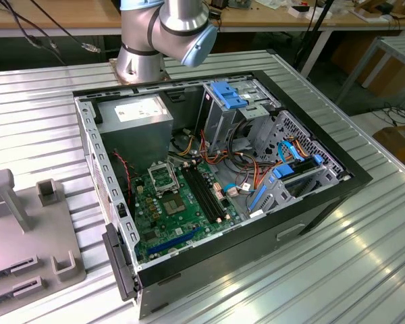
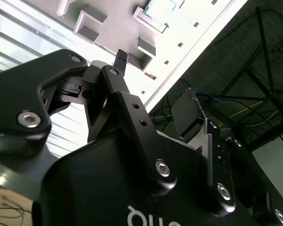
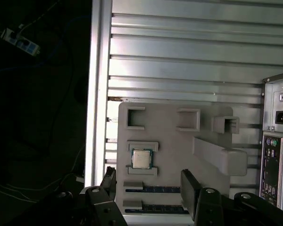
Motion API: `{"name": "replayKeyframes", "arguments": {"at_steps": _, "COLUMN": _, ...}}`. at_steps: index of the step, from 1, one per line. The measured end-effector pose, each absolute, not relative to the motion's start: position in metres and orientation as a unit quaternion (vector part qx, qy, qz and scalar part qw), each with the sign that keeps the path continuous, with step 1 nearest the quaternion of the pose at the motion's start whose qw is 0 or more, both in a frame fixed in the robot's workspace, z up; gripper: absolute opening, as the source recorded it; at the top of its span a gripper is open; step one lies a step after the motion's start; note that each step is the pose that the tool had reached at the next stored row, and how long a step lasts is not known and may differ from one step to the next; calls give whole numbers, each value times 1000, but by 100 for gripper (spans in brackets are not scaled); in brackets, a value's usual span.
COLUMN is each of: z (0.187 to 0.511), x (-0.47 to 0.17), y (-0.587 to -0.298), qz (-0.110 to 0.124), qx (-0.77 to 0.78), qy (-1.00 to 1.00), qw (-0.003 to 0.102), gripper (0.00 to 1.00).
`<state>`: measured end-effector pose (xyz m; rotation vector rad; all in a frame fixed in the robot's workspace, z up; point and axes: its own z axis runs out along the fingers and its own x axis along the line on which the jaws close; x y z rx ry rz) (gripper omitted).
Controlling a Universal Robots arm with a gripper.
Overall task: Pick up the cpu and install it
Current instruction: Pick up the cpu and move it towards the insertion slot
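Slatted aluminium table [image 1: 337, 270]: carries everything listed. Open computer case [image 1: 310, 217]: lies on its side on the table, mainboard exposed, with the square black socket [image 1: 163, 177] unoccupied. Grey fixture plate [image 3: 172, 143]: rests on the table beside the case, moulded with raised nests and posts. Gripper [image 3: 148, 175]: hovers above the plate, its two black fingers spread wide and holding nothing, with the gap wider than the chip below. The cpu [image 3: 141, 158]: small flat square with a silver-grey lid and greenish rim. It lies lid-up in a nest on the fixture plate between two short raised lips, well apart from the socket. Handling, by judgement: very light, rigid and thin. The smooth lid is likely slippery, and the underside contacts are likely fragile. It is best gripped gently by the two opposite edges left free of the lips and kept level.
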<state>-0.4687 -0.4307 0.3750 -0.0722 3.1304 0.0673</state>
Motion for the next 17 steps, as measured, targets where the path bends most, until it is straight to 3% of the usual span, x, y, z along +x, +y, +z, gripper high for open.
{"name": "replayKeyframes", "arguments": {"at_steps": 17, "z": 364, "x": -469, "y": -437, "qz": 13, "qx": -23, "qy": 1000, "qw": 5, "gripper": 66}}
